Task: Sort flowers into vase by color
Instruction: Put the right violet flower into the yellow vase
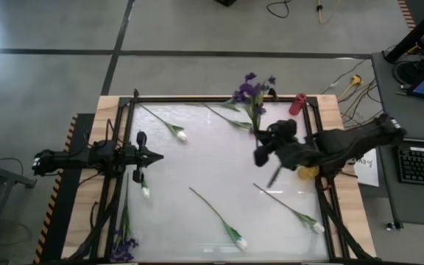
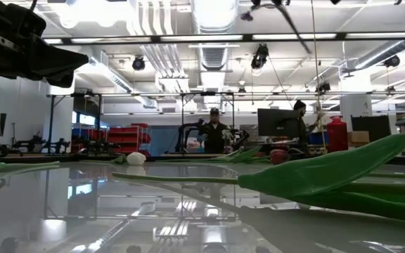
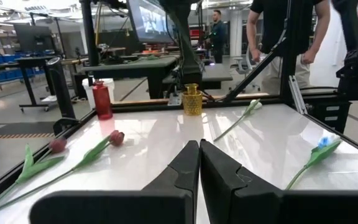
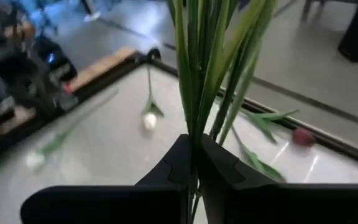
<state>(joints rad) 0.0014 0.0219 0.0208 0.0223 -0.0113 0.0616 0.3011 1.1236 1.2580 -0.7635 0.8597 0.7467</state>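
A: What do the flowers look like, and where are they?

B: They have thin green stems. White buds lie on the table (image 1: 197, 184): one (image 1: 238, 241) at the lower centre of the high view, one (image 1: 317, 227) at the lower right, one (image 1: 180, 135) at the upper left. A purple spray (image 1: 252, 90) is at the upper centre of that view, and its stems (image 4: 209, 68) are pinched in the right gripper (image 4: 192, 163).

A: And the containers?

B: A gold vase (image 3: 192, 99) and a red vase (image 3: 102, 99) stand at the far table edge in the left wrist view. I see nothing inside them. Two dark red buds (image 3: 115, 137) lie nearer.

A: The arms?

B: The right gripper is stretched from the right side toward the centre, fingers pressed on the stems. The left gripper (image 1: 155, 155) waits at the left edge, fingers pressed together, holding nothing.
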